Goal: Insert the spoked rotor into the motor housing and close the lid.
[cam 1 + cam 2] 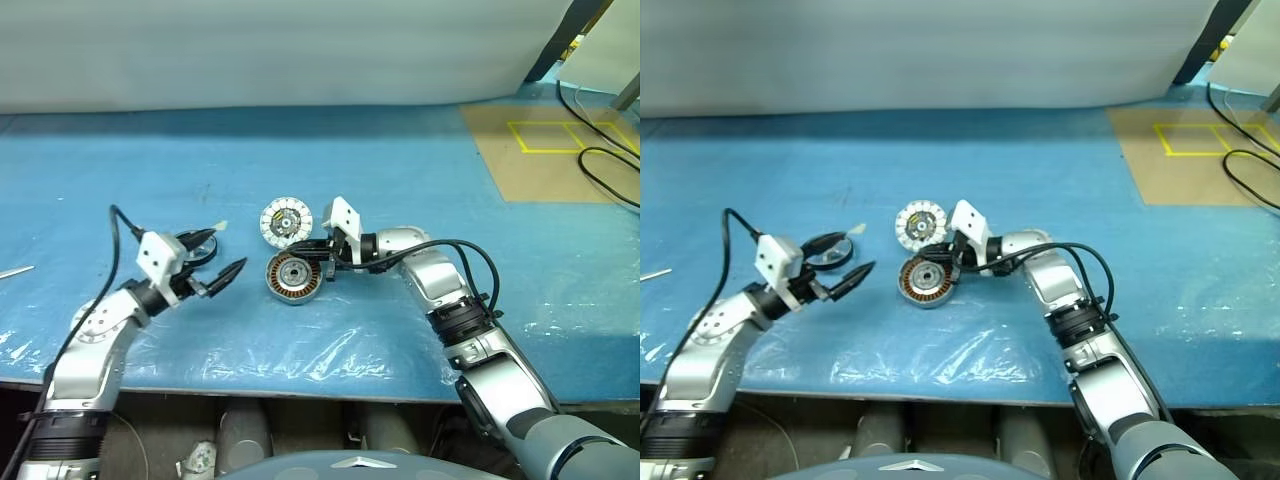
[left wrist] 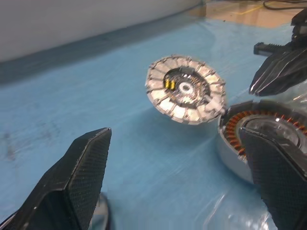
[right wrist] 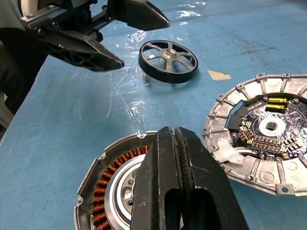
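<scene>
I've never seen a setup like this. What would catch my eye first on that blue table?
Probably the motor housing mid-table, its copper windings ringing a silver hub, with the shut right gripper at its edge. Just behind it, touching its rim, the lid shows its ring of pale segments around a dark circuit board. To the left, the open left gripper hovers by the dark spoked rotor lying flat.

Round motor housing (image 3: 112, 184) of dull silver metal, ringed with glossy copper-brown wire windings. Silver-white cast-metal lid (image 3: 261, 132), matt and faintly grainy, with a dark circuit board at centre. Dark grey spoked metal rotor (image 3: 168, 61), smooth, satin sheen. Blue counter (image 1: 400, 170) under thin clear plastic film, wrinkled and glossy. Black matt plastic fingers (image 2: 79, 179), finely dimpled on the jaws' inner faces.
</scene>
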You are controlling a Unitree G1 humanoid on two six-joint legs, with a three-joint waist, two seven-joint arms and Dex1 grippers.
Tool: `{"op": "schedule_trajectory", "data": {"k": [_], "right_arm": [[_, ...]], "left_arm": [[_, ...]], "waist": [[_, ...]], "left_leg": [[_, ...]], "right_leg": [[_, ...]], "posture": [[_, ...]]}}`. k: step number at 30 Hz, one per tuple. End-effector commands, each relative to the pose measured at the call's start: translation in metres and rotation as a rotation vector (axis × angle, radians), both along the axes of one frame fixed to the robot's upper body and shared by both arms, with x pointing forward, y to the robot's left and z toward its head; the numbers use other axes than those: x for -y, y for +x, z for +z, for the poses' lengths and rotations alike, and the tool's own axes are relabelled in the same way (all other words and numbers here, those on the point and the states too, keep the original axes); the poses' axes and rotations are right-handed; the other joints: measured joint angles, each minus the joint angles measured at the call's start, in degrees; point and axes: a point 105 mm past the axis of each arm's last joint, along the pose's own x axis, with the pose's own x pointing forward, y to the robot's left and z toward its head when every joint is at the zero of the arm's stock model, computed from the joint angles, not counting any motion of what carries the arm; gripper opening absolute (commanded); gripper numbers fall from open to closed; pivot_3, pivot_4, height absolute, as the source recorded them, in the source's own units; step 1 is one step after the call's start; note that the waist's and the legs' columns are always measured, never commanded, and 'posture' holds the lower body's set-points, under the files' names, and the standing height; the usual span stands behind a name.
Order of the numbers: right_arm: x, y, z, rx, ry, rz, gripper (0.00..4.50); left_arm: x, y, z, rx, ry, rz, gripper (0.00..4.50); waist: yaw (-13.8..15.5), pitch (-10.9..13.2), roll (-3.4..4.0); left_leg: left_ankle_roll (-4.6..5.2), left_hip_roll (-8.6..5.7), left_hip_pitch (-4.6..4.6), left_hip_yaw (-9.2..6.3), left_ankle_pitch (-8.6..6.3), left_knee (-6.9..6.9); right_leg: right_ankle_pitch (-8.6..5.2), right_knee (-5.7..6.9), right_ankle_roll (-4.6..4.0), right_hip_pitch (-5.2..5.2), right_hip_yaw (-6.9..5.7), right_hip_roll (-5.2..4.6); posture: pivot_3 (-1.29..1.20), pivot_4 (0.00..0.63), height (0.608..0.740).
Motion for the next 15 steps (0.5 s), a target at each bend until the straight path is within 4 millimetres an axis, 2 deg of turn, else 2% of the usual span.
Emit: {"op": "schedule_trajectory", "data": {"k": [1, 6, 11, 15], "right_arm": [[-0.001, 0.001, 0.009, 0.039, 0.028, 0.0, 0.03], [-0.001, -0.001, 0.005, 0.034, 0.02, 0.0, 0.03], [-0.002, -0.003, 0.001, 0.036, 0.004, 0.005, 0.03], [-0.003, -0.004, -0.001, 0.036, 0.002, 0.005, 0.03]], "left_arm": [[-0.03, 0.001, 0.012, 0.038, 0.044, 0.06, 4.5], [-0.06, 0.014, 0.037, 0.06, 0.079, 0.104, 4.5], [-0.09, 0.032, 0.037, -0.073, 0.233, 0.1, 4.5], [-0.086, 0.052, 0.057, -0.087, 0.26, 0.025, 4.5]], "waist": [[0.1, 0.0, 0.0], [0.42, 0.04, -0.07], [0.36, 0.03, -0.07], [0.45, 0.03, -0.08]], "left_leg": [[0.0, 0.01, -0.01, 0.0, 0.0, 0.0], [0.0, 0.02, -0.03, -0.01, 0.0, 0.01], [-0.01, 0.01, -0.01, -0.01, 0.01, 0.01], [-0.02, -0.02, -0.1, -0.01, 0.02, 0.01]], "right_leg": [[0.0, -0.01, 0.0, -0.01, -0.01, 0.0], [0.0, 0.04, 0.0, -0.01, -0.07, -0.01], [0.0, 0.05, 0.0, -0.02, -0.04, 0.0], [0.0, 0.02, 0.0, -0.06, -0.05, -0.02]], "posture": [[0.0, 0.15, 0.74], [0.0, 0.15, 0.74], [0.0, 0.15, 0.74], [0.0, 0.15, 0.74]]}}
